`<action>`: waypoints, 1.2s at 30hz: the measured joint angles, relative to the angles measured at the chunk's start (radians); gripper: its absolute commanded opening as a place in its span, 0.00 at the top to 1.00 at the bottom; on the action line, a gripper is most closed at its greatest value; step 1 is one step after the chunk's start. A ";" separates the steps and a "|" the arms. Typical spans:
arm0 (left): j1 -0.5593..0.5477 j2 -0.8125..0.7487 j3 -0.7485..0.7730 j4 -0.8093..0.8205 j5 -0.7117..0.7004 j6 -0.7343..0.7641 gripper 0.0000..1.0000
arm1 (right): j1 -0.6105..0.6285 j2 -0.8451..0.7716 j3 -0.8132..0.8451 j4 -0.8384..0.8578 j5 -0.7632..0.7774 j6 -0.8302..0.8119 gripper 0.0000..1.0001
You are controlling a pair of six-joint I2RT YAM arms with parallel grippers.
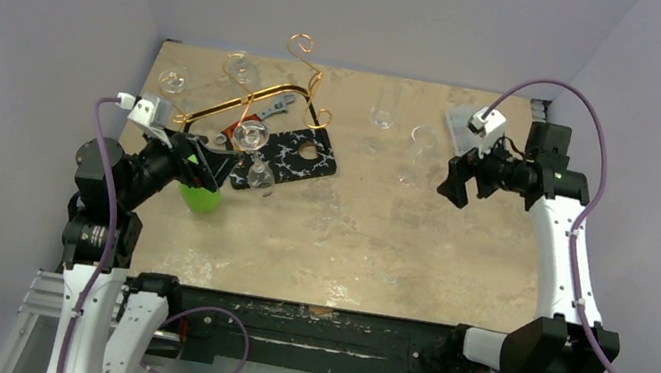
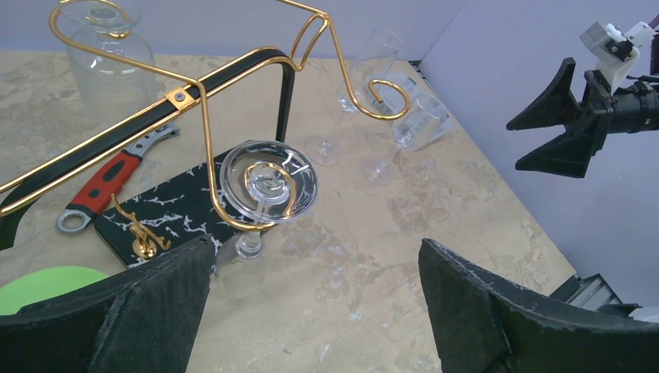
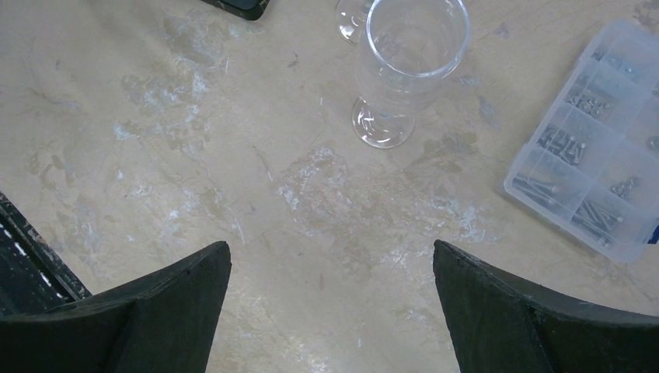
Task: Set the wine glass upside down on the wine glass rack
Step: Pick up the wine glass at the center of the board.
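Observation:
The wine glass hangs upside down on the gold wire rack [image 2: 194, 85]. Its round foot [image 2: 268, 183] rests on a curled scroll loop, and its bowl [image 2: 237, 272] hangs below, just above the table. In the top view the glass [image 1: 253, 141] sits at the rack's [image 1: 249, 104] near end. My left gripper [image 2: 315, 256] is open and empty, just in front of the glass and apart from it; it also shows in the top view [image 1: 221, 164]. My right gripper [image 3: 330, 272] is open and empty above bare table at the right [image 1: 456, 179].
A black white-veined board [image 1: 301, 156] lies under the rack, with a red-handled wrench [image 2: 109, 183] beside it. A green object [image 1: 198, 197] sits under my left arm. Other glasses stand at the back [image 1: 384, 104] and near my right gripper [image 3: 404, 62]. A clear screw box [image 3: 598, 148] is at the right.

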 measured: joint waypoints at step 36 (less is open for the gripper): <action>0.000 0.000 0.000 -0.001 -0.001 0.001 0.00 | 0.000 0.047 0.043 0.084 0.101 0.154 0.06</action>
